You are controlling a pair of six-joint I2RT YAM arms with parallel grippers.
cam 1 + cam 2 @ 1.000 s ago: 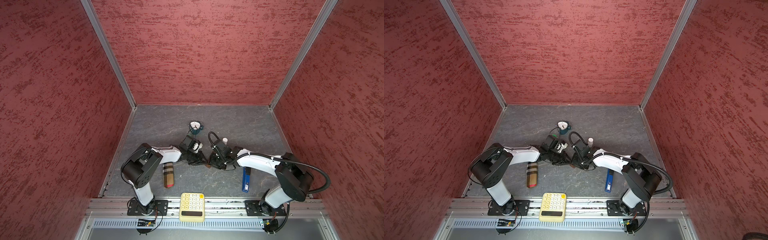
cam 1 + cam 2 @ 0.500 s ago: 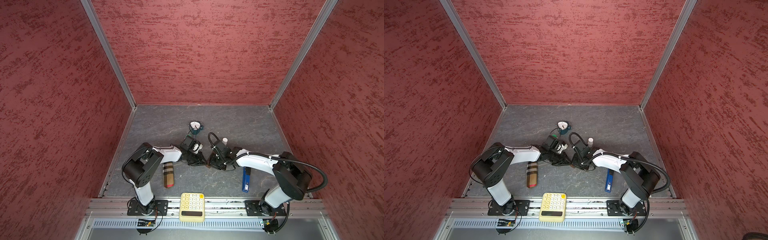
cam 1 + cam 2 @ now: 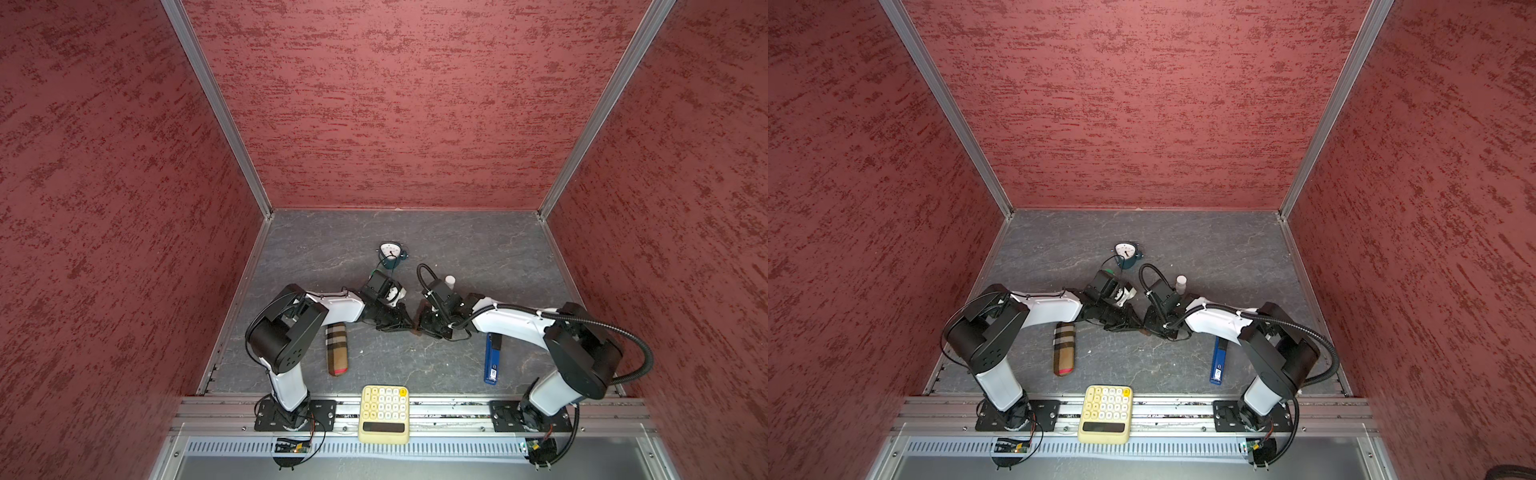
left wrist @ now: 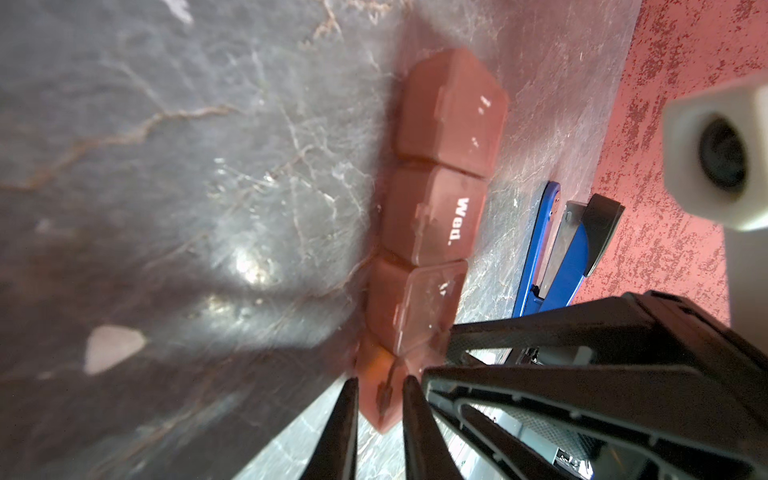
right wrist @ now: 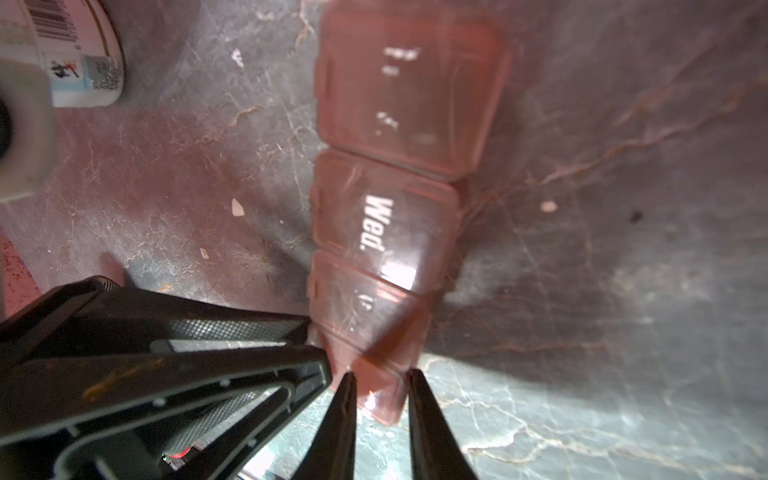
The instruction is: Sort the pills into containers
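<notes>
Pill box (image 4: 432, 216) — brown strip of lidded cells, one marked "Wed." — flat on the counter (image 3: 457, 249), between both arms. Left gripper (image 4: 378, 380): narrow, clamped on the end cell. Right gripper (image 5: 380, 374): narrow, part open at that same end cell. Pale flakes on the counter beside the strip. Stapler (image 4: 552, 257), blue, near. Bottle (image 5: 83, 62), white with a barcode label, upright nearby.

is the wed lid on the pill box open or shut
Shut. The Wed. lid lies flat, flush with the rest of the pill box strip, with no raised edge in either wrist view.
</notes>
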